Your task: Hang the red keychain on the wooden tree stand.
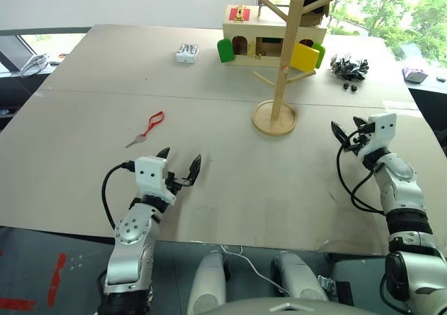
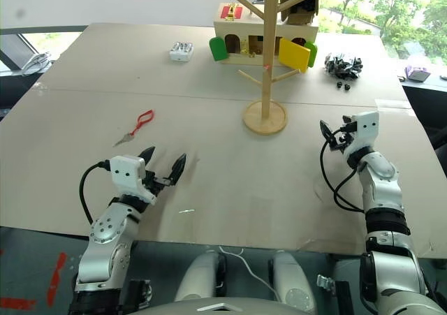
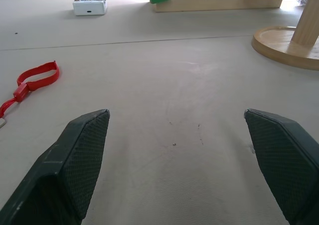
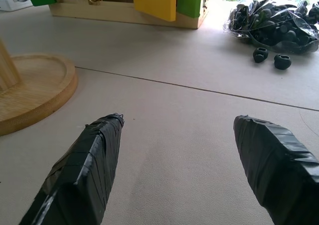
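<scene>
Bare tabletop (image 1: 230, 189) separates red keychain (image 1: 149, 128), wooden tree stand (image 1: 279, 70); both grippers apparently wide, empty

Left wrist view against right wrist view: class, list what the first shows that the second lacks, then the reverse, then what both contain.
Left wrist view alone: the red keychain lying flat on the table.

Right wrist view alone: a clear bag of small black parts, with two loose black pieces beside it.

Both: the round base of the wooden tree stand, the wooden toy house with its green and yellow doors, a small white box far back, the table, and each arm's own open tool, left tool and right tool.
</scene>
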Action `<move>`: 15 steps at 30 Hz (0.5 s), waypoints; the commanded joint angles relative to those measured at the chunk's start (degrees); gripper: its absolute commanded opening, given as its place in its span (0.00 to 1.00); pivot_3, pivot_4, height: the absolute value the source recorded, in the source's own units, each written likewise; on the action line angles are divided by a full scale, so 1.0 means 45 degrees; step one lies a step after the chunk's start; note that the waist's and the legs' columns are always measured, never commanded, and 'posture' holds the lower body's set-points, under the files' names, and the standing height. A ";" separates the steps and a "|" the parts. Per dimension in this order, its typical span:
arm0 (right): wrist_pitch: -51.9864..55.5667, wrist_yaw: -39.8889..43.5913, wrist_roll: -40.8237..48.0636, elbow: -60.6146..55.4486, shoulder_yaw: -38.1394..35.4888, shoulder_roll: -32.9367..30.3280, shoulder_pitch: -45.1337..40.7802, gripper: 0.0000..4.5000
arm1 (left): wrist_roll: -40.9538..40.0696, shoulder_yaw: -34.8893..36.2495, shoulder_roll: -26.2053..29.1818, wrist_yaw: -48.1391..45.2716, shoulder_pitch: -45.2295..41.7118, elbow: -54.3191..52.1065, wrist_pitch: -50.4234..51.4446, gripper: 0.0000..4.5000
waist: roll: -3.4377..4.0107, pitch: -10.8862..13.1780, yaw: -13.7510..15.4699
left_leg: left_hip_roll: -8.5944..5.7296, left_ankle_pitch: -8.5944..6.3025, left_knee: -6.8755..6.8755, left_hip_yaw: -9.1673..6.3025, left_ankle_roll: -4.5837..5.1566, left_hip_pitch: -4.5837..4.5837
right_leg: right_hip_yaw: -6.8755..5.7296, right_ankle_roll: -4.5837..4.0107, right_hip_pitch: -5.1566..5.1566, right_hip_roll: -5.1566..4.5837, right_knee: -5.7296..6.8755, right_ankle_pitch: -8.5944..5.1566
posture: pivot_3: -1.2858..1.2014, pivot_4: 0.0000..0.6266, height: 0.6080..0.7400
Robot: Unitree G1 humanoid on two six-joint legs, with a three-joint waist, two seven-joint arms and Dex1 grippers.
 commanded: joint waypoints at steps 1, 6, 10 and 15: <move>-0.0276 -0.0088 0.0043 -0.0417 -0.0212 -0.0142 -0.0049 0.85 | -0.0045 -0.0054 -0.0015 0.0010 -0.0119 -0.0392 -0.0068 0.99 | 0.0000 0.0000 0.0000 | 0.0000 0.0000 0.0000 0.0000 0.0000 0.0000 | 0.0000 0.0000 0.0000 0.0000 0.0000 0.0000 | 0.52 0.24 0.96; -0.0250 -0.0177 0.0090 -0.0511 -0.0260 -0.0113 0.0021 0.85 | -0.0078 -0.0014 -0.0035 0.0046 -0.0188 -0.0410 0.0108 0.99 | 0.0000 0.0000 0.0000 | 0.0000 0.0000 0.0000 0.0000 0.0000 0.0000 | 0.0001 0.0000 0.0000 0.0000 0.0000 0.0000 | 0.52 0.24 0.96; -0.0294 -0.0138 0.0134 -0.0538 -0.0262 -0.0102 0.0043 0.85 | -0.0064 -0.0021 -0.0050 0.0031 -0.0182 -0.0408 0.0129 0.99 | 0.0000 0.0000 -0.0001 | 0.0000 0.0000 0.0000 0.0000 0.0000 0.0000 | 0.0001 0.0000 0.0000 0.0000 0.0000 0.0000 | 0.52 0.24 0.96; -0.0282 -0.0114 0.0166 -0.0598 -0.0277 -0.0115 0.0067 0.85 | -0.0084 -0.0006 -0.0061 0.0025 -0.0176 -0.0422 0.0156 0.99 | 0.0000 0.0000 0.0000 | 0.0000 0.0000 0.0000 0.0000 0.0000 0.0000 | 0.0001 0.0000 0.0000 0.0000 0.0000 0.0000 | 0.52 0.24 0.96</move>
